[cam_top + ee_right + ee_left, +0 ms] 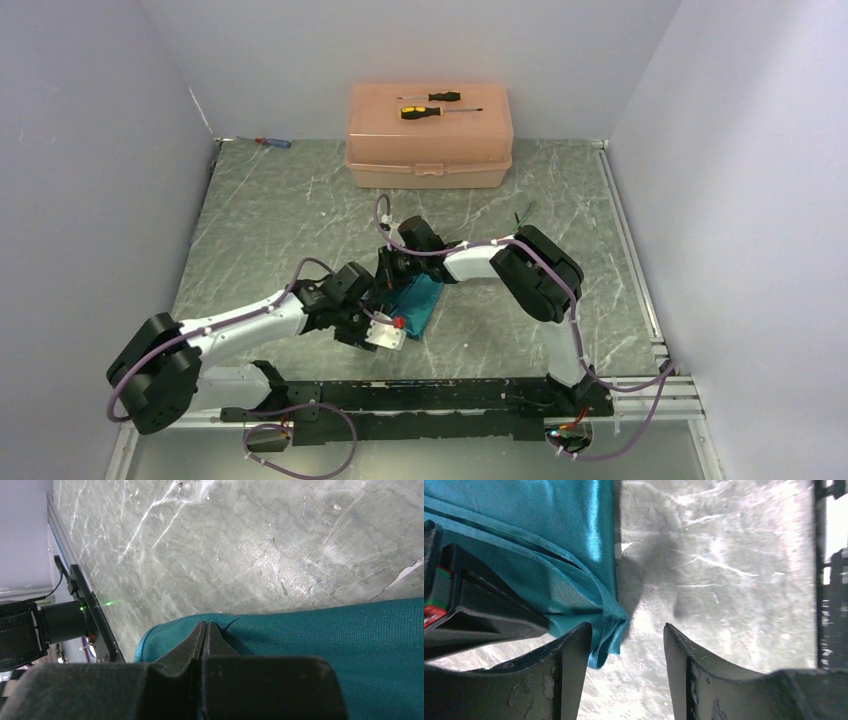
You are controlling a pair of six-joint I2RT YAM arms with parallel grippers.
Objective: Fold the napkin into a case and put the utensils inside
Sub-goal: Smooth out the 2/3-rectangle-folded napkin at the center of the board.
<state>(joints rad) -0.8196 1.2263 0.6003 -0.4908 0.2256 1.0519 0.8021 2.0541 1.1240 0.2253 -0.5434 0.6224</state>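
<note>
Marbled grey-green tabletop (280,200) floors a pale-walled booth, smooth and faintly glossy. Nearest the bases, the left gripper (626,630) stands with its jaws apart over the stone. The folded corner of the napkin (549,540) touches the inner face of one finger and lies between them.

Just beyond, the right gripper (206,625) has its jaws pressed together at the napkin's rounded edge. Whether a layer is pinched there cannot be told.

The risk, as I judge it, lies in the cloth. It is thin, slick and slightly shiny (the sort that slides on polished stone), and the layers at the free corner gape a little. Unheld, they could spring open or skew, and a tug from the right arm might drag the whole fold out of line.

Farther off to the right, well apart from the cloth, lies what looks like the fork (522,213), thin and dark; the spoon I cannot make out. Against the back wall sits a peach plastic box (430,150), rigid and round-cornered, with two yellow-and-black screwdrivers (435,105) on its lid.
</note>
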